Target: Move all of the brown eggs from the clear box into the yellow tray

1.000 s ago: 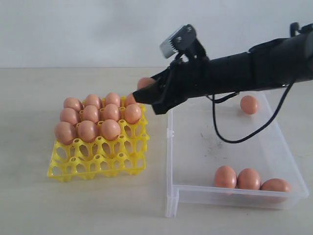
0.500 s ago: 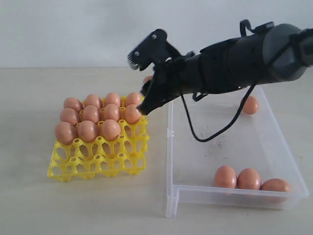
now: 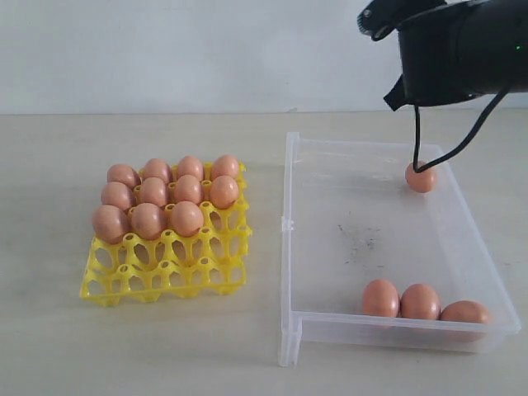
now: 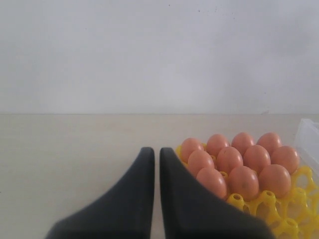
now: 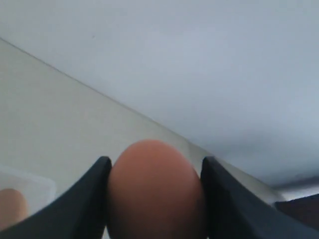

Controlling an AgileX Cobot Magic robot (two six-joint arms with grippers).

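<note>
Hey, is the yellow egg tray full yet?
Not full. Brown eggs sit in the back rows of the yellow tray; its front cups are bare.

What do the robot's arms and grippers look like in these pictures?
The right arm is thick, rounded and black; a thin black cable hangs from it in a loop. The left gripper has two smooth black fingers tapering to narrow tips. The fingers of the right gripper are also dark and smooth.
</note>
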